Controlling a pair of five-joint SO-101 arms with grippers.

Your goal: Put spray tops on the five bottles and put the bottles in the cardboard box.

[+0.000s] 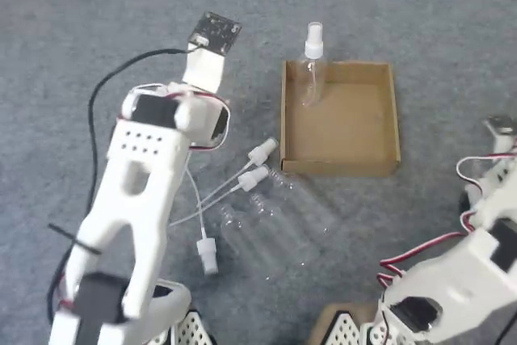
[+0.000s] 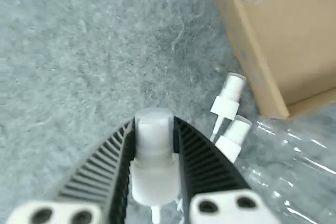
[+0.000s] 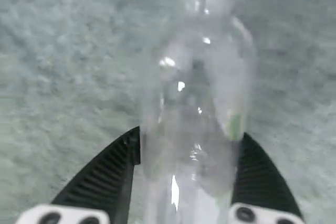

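Left wrist view: clenched between the jaws of the left gripper (image 2: 152, 124), a white spray top (image 2: 153, 153). Between the open jaws of the right gripper (image 3: 190, 135), a clear bottle (image 3: 199, 87), neck hidden. Looks like the capping step, with one capped bottle (image 1: 311, 70) resting in the cardboard box (image 1: 339, 167). Calls next for gripping the bottle, bringing both arms together, threading the tube into the neck, then pressing down. No legible writing or labels anywhere.
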